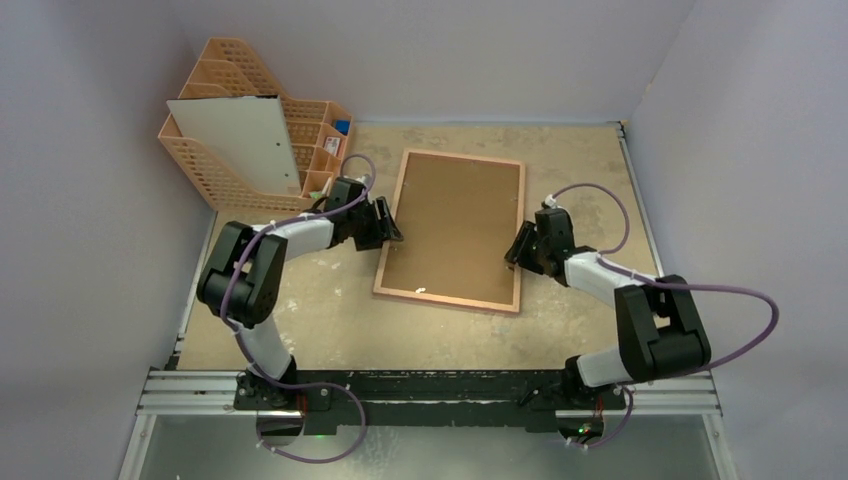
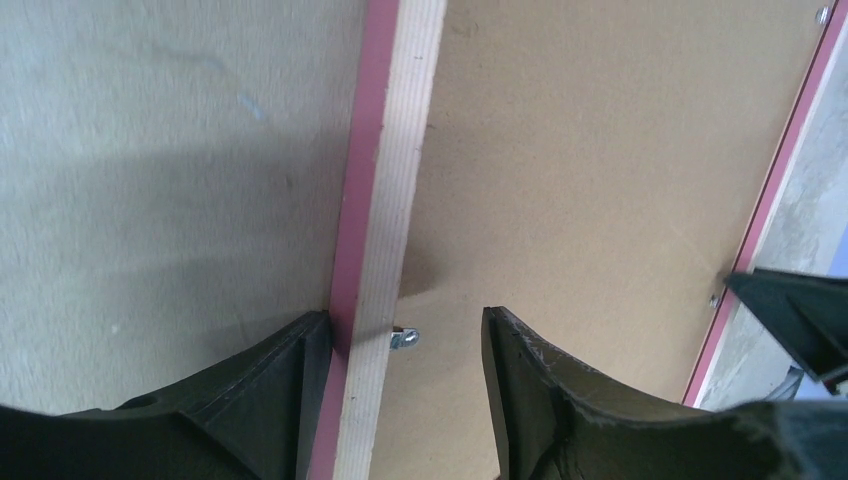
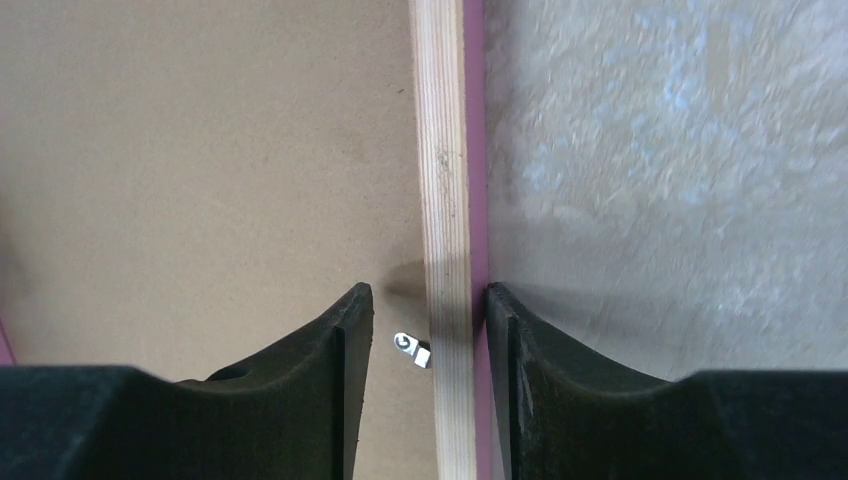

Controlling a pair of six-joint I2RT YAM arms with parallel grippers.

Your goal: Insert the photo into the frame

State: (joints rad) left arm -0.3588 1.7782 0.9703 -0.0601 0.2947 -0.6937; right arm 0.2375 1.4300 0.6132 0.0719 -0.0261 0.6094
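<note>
Lying back-up on the table [image 1: 300, 310], the frame [image 1: 466, 157] carries the brown backing board [image 1: 455, 225] inside its rails, so the side that takes the print faces me. Leaning on the orange rack [image 1: 215, 175] at the far left is a white sheet [image 1: 235, 140], possibly the photo's plain back; I cannot tell. My left gripper [image 2: 405, 320] stands spread across the left rail, outer finger at the pink edge. My right gripper [image 3: 428, 295] straddles the right rail, unclosed, with a gap on the board side. I judge both are set to steady the frame beside its small metal tabs [image 3: 410, 347].
</note>
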